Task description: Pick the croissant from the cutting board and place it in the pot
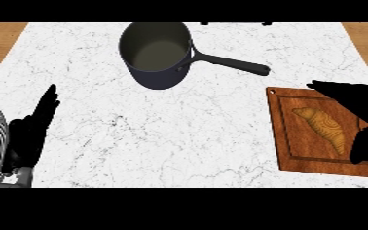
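Note:
A golden croissant (322, 126) lies on a wooden cutting board (293, 141) at the right of the marble counter. A dark blue pot (156, 53) with a black handle pointing right stands at the back centre, with nothing inside. My right hand (348, 97) hovers over the board's right side, fingers spread around the croissant without closing on it; its thumb shows lower at the right edge. My left hand (32, 126) rests open at the left edge, fingers pointing up.
The white marble counter (179, 126) spreads between the pot and the board. Wooden strips show at the far left and right back corners.

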You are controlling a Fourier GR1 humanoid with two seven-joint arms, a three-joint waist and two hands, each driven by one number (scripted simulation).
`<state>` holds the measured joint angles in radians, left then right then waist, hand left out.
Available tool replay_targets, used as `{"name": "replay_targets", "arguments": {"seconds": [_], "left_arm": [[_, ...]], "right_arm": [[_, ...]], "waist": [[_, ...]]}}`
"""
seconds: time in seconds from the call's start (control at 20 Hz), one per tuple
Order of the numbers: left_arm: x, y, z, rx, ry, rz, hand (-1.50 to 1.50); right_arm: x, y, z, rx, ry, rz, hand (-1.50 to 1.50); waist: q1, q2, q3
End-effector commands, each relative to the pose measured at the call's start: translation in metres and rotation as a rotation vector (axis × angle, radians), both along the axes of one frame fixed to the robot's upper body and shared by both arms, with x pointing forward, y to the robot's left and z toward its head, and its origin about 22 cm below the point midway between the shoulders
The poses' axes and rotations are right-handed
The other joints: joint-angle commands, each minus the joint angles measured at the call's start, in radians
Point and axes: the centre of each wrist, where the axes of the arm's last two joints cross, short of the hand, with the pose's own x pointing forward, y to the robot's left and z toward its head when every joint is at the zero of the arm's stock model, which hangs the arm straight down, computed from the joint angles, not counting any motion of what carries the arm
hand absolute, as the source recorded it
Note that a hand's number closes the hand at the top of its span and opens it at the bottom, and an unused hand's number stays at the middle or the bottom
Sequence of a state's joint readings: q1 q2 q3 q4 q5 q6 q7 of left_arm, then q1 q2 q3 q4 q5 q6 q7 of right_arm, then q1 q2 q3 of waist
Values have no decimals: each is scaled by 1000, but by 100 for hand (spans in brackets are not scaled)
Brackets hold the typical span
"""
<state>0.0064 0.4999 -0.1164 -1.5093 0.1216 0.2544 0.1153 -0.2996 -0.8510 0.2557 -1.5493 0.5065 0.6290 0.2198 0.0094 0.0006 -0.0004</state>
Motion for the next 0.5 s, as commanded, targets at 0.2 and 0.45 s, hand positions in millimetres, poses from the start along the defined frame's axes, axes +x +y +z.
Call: {"name": "replay_targets", "arguments": {"seconds": [0.2,0.45], "left_arm": [[4,9,-5,2,-8,-1,0],[-15,14,-9,2,-5,-4,0]], "right_arm": [[-2,17,-25,-86,16,-3,-150],[14,29,-47,-88,32,-25,-150]], "waist": [[-8,0,0],[-1,0,0]]}}
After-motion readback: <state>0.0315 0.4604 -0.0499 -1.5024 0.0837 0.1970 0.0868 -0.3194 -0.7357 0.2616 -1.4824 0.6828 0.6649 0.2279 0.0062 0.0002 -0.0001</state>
